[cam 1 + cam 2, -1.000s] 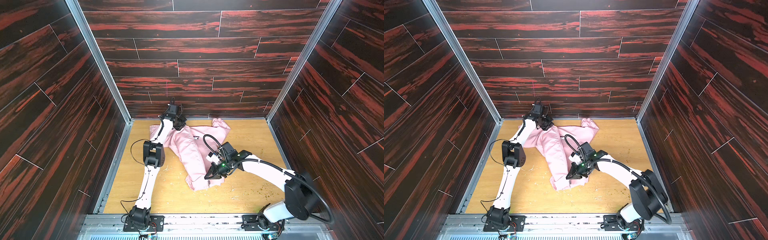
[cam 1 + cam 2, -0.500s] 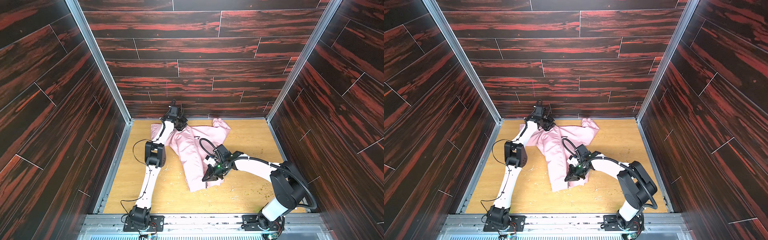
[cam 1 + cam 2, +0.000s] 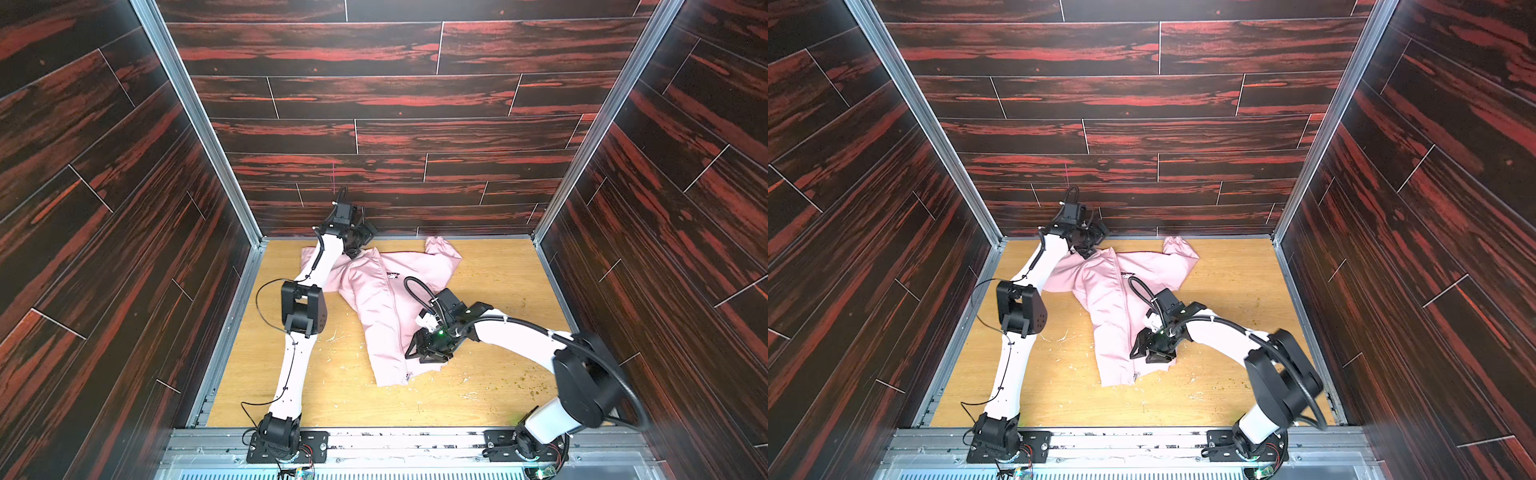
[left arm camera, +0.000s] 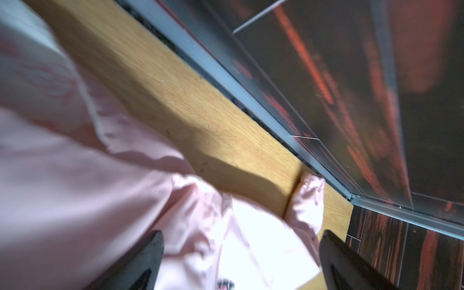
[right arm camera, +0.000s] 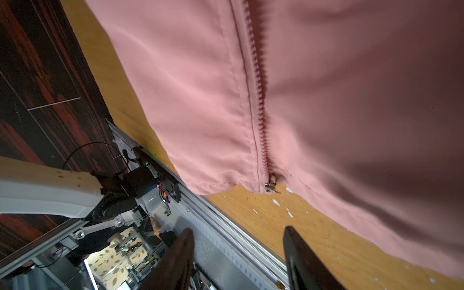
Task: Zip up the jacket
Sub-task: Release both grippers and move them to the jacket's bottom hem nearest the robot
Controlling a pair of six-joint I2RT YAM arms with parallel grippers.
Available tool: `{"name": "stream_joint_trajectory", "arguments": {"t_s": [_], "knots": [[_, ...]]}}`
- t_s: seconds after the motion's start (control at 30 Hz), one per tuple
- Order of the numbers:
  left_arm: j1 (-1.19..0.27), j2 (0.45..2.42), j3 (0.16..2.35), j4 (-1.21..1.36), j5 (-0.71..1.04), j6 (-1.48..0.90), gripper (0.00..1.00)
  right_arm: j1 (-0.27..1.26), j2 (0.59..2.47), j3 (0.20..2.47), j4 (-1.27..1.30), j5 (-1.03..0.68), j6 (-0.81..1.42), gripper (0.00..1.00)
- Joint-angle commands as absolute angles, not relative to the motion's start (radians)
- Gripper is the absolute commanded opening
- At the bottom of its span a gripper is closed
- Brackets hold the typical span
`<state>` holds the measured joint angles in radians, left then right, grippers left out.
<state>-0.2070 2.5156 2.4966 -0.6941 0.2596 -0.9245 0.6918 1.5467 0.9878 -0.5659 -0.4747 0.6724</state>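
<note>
The light-pink jacket (image 3: 384, 299) is seen spread front-up on the wooden table (image 3: 498, 386), collar toward the back wall. The left gripper (image 3: 358, 248) is held over the collar end, its jaws wide apart and empty. The right gripper (image 3: 426, 355) is poised above the hem, jaws parted, nothing clasped. The zipper slider (image 5: 270, 184) is shown at the hem's edge.

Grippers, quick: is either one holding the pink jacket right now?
Left gripper: open, jaws spread above the jacket, holding nothing.
Right gripper: open, empty, by the jacket's hem.
</note>
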Motion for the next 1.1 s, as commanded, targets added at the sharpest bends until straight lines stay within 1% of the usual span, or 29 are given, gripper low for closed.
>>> {"name": "stream_joint_trajectory", "arguments": {"t_s": [0.0,0.03,0.2,0.23,0.27,0.3,0.4,0.5,0.6,0.67,0.73,0.83,0.9,1.07], "knots": [[-0.202,2.334,2.408,-0.759,0.206,-0.865,1.0,0.697,1.442,1.01,-0.654,-0.356,0.664,0.65],[-0.202,2.293,2.361,-0.758,0.193,-0.856,0.99,0.697,1.415,1.019,-0.675,-0.294,0.659,0.68],[-0.202,2.101,2.142,-0.744,0.167,-0.81,0.99,0.682,1.322,1.058,-0.74,-0.163,0.642,0.82],[-0.202,2.062,2.086,-0.737,0.162,-0.801,1.0,0.675,1.306,1.065,-0.751,-0.14,0.64,0.87],[-0.202,2.02,2.037,-0.724,0.161,-0.798,0.99,0.67,1.294,1.071,-0.759,-0.125,0.64,0.98],[-0.202,1.973,1.978,-0.705,0.158,-0.795,1.0,0.663,1.283,1.079,-0.766,-0.111,0.636,0.99],[-0.203,1.834,1.811,-0.659,0.135,-0.784,0.99,0.645,1.253,1.105,-0.786,-0.063,0.637,0.99],[-0.202,1.691,1.661,-0.628,0.118,-0.778,1.0,0.631,1.221,1.141,-0.816,0.021,0.649,0.98],[-0.205,1.581,1.547,-0.633,0.101,-0.762,1.0,0.603,1.197,1.158,-0.829,0.075,0.658,0.96],[-0.208,1.519,1.479,-0.648,0.104,-0.756,1.0,0.575,1.189,1.152,-0.818,0.055,0.657,0.95],[-0.22,1.47,1.413,-0.675,0.118,-0.762,0.99,0.535,1.198,1.146,-0.812,-0.01,0.654,0.93],[-0.27,1.42,1.325,-0.735,0.119,-0.764,0.97,0.483,1.238,1.12,-0.788,-0.127,0.654,0.85],[-0.314,1.388,1.235,-0.721,0.132,-0.798,0.95,0.466,1.258,1.087,-0.753,-0.172,0.659,0.82],[-0.434,1.37,1.037,-0.632,0.144,-0.915,0.94,0.442,1.327,1.031,-0.708,-0.214,0.653,0.81]]}}
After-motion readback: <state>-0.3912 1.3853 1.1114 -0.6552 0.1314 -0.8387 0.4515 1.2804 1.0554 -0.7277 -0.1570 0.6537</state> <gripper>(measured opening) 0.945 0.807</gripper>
